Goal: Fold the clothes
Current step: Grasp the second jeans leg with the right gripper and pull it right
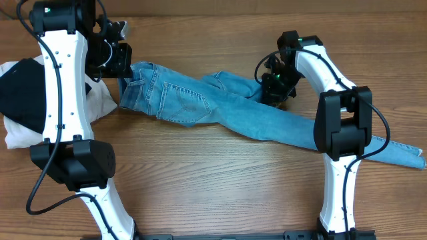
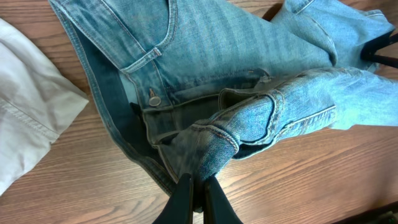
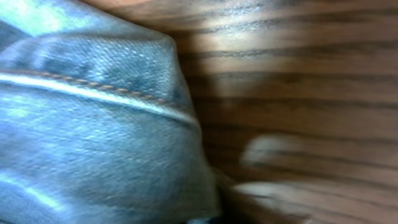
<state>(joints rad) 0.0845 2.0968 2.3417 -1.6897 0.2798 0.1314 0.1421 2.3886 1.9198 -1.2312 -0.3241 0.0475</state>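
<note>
The jeans lie stretched across the wooden counter, waistband at the far left and one long leg running toward the near right, where its frayed hem ends past the right arm's base. The other leg is bunched into a loose heap at the far middle. The left hand is clenched on a pinch of the waistband; its wrist view shows the two black fingertips tight on a gathered ridge of denim just below the metal button. The right hand sits at the right edge of the bunched leg with its jaws pressed together; its own camera shows only a blurred stitched seam close up against wood grain, so I cannot tell whether it has caught cloth. To the left of the waistband a white garment and a black garment lie piled, apart from the work. The step in hand looks like the opening one: taking hold of the jeans to spread them flat, with no fold made yet. Next, the right hand probably needs a sure grip on the bunched leg, then both hands should draw apart to straighten the leg alongside the long one.
</note>
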